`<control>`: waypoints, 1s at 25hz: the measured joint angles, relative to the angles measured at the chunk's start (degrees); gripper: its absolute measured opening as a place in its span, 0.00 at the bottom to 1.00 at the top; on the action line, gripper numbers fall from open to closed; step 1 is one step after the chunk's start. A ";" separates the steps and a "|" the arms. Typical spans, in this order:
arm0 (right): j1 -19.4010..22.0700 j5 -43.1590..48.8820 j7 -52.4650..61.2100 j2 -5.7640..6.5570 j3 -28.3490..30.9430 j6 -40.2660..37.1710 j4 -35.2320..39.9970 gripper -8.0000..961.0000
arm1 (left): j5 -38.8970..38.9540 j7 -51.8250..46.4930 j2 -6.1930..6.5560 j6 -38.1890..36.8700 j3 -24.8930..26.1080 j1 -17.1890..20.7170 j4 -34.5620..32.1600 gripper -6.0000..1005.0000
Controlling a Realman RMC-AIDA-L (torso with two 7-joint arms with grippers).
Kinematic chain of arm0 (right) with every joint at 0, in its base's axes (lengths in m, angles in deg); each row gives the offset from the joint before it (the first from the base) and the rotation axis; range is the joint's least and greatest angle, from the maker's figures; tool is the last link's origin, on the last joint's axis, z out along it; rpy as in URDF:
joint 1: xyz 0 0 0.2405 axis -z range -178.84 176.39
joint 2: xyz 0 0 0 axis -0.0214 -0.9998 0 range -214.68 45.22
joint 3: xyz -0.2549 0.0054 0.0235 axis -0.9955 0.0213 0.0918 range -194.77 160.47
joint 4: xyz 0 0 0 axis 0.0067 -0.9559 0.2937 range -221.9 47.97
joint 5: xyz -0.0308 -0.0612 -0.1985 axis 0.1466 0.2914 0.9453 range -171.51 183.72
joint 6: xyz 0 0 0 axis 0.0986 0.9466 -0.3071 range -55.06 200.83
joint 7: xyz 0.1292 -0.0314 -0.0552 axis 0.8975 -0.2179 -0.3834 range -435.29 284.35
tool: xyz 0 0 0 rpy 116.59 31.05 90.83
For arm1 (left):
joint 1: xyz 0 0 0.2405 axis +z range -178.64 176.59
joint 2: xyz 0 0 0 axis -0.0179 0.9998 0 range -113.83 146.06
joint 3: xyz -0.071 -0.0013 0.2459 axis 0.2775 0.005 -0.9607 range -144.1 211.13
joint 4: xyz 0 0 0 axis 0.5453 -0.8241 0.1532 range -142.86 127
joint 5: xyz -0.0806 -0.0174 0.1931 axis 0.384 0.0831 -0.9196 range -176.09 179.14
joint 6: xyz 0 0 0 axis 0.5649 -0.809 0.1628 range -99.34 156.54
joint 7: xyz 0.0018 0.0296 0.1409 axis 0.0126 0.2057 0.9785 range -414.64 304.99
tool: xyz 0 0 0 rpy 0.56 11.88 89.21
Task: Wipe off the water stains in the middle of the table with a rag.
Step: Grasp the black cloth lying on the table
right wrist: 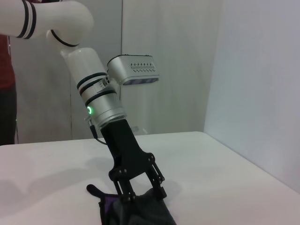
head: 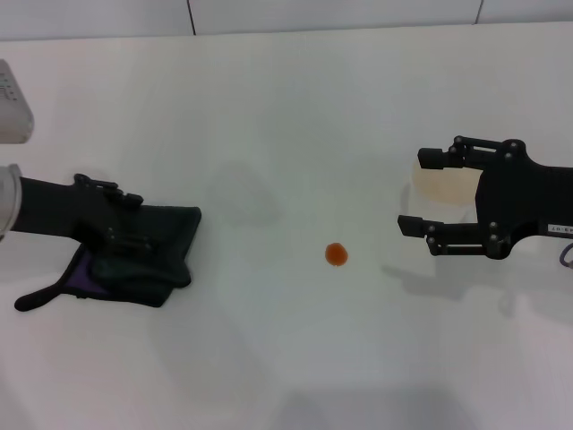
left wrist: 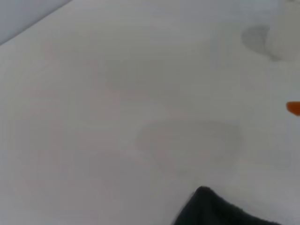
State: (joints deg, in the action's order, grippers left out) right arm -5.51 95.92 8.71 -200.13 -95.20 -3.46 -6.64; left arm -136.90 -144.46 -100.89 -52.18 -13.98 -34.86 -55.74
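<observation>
My left gripper [head: 134, 235] jaws half buried in rag [head: 148, 255] near tabletop [head: 286, 107] left edge, open. Stain [head: 336, 254] mid-tabletop. Right gripper [head: 421, 193] jaws spread above partly hidden cup [head: 443, 184].

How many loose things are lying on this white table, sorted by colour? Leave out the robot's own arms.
Dark green-black: 1, the soft cloth rag under the left hand.
Orange-red: 1, the small round stain.
Translucent whitish: 1, the plastic cup below the open fingers of the right hand.
Total: 3 things on the table.
</observation>
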 joint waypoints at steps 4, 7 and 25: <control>-0.03 -0.02 0.01 0.00 0.00 -0.13 0.00 0.83 | -0.09 0.05 -0.53 0.01 -0.65 0.15 0.05 0.72; -0.03 -0.05 0.02 0.00 0.01 -0.30 0.00 0.83 | -0.11 0.07 -0.60 0.02 -0.71 0.43 0.13 0.72; -0.02 -0.08 0.25 0.00 -0.08 -0.48 0.01 0.83 | 0.13 0.70 -0.52 -0.04 -0.46 1.06 -0.19 0.70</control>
State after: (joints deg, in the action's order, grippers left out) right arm -5.53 95.84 8.97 -200.13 -95.28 -3.94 -6.63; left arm -136.77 -143.76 -101.42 -52.22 -14.43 -33.80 -55.94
